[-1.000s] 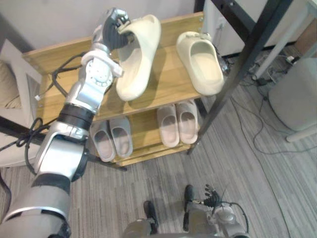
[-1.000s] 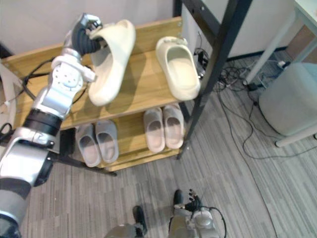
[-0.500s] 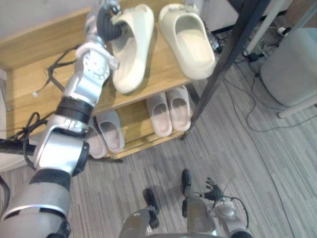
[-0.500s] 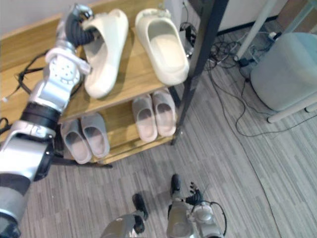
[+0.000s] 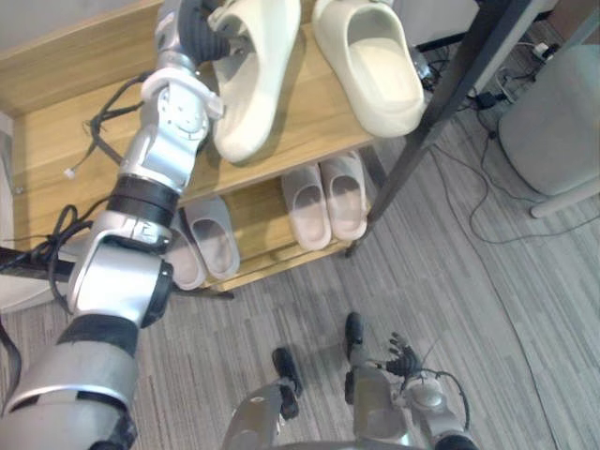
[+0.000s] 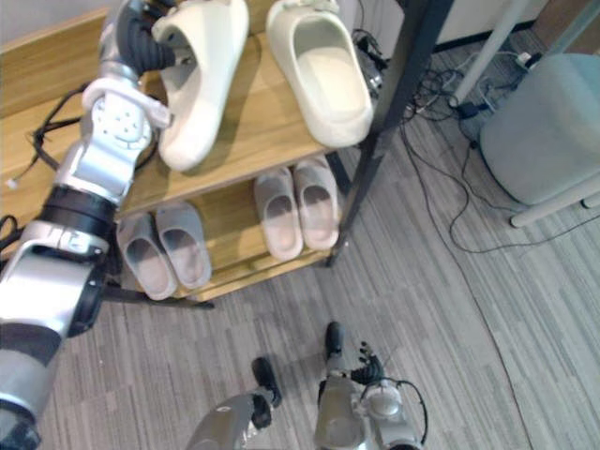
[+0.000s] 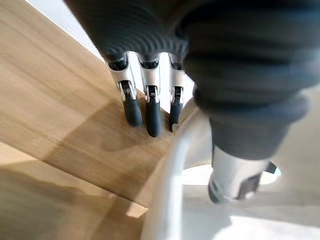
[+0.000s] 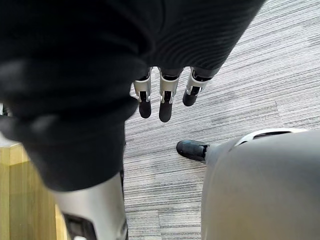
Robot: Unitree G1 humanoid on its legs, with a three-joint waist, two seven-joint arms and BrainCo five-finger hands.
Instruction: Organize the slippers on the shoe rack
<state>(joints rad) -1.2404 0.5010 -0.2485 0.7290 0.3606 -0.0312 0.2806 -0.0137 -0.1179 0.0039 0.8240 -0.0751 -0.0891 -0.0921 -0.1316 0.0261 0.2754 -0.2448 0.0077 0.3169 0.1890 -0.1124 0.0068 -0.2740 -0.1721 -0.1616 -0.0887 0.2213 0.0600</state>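
Rack inspection: lower shelf carries a grey pair and a pink pair, both aligned. On the top shelf the flat cream slipper is placed. The tilted cream slipper stands on edge just beside it, its rim being released by my left hand. I judge that only laying it flat remains. Right hand hangs low, fingers relaxed.

far-left slipper plain cream | far-right slipper same cream | shoe rack light wood, fine grain | lower-left slipper pair grey | lower-right slipper pair pale pinkish beige | floor grey, thin stripes | post black | pouf pale grey
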